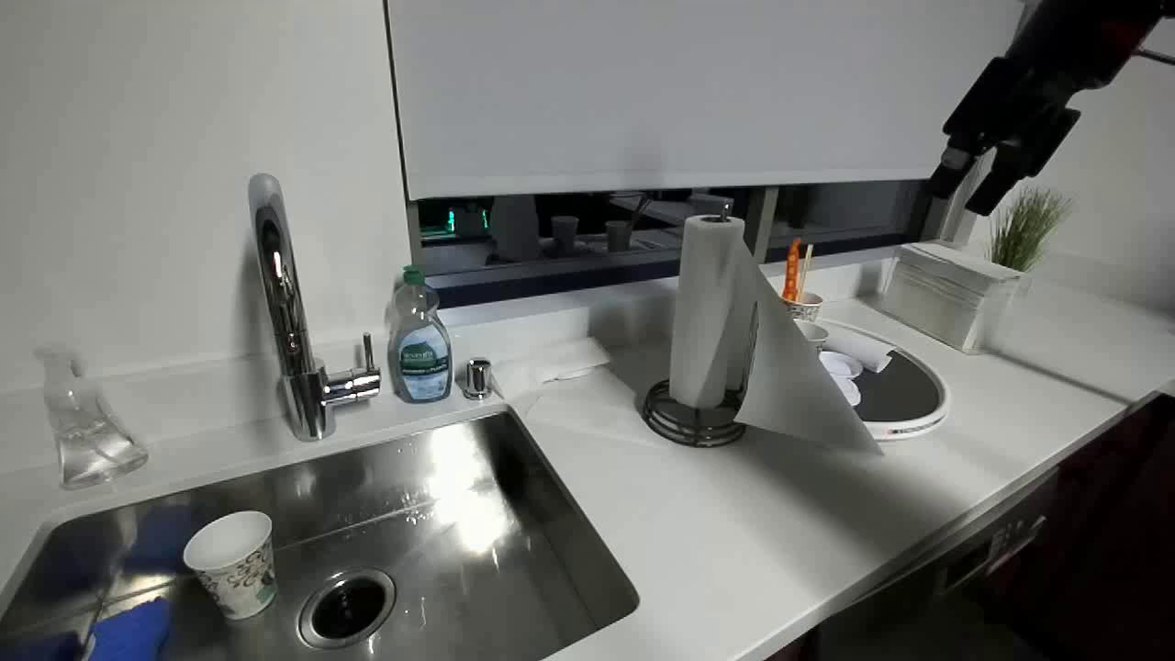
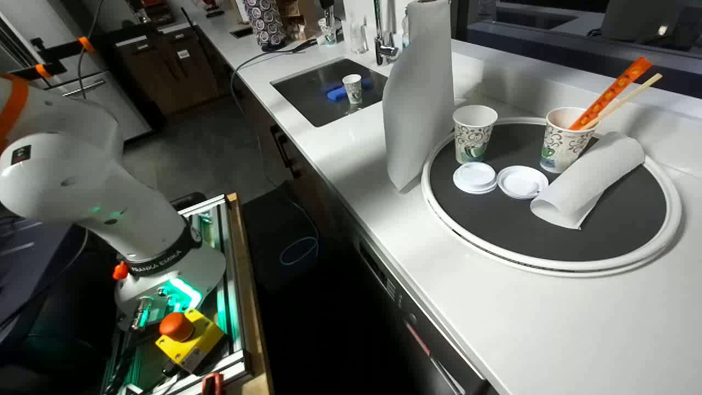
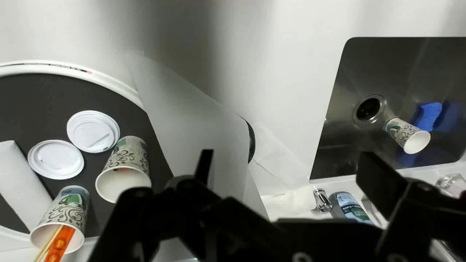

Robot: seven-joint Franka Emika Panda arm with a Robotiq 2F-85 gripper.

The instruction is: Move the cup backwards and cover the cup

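A patterned paper cup (image 2: 474,134) stands upright and uncovered on the round dark tray (image 2: 493,230); it also shows in the wrist view (image 3: 127,160). Two white lids lie beside it, a near lid (image 2: 475,176) and another lid (image 2: 522,182); the wrist view shows both lids (image 3: 93,131) (image 3: 55,159). A second cup (image 2: 565,142) on the tray holds an orange stick and wooden chopsticks. A third cup (image 1: 234,560) stands in the sink. My gripper (image 1: 964,188) is open and empty, high above the counter; in the wrist view its fingers (image 3: 285,163) are wide apart.
A paper towel roll (image 1: 707,312) on a black wire stand, with a hanging sheet, stands between tray and sink (image 1: 441,551). A rolled paper (image 2: 592,181) lies on the tray. A soap bottle (image 1: 422,344), a faucet (image 1: 298,349) and a napkin stack (image 1: 955,289) line the back.
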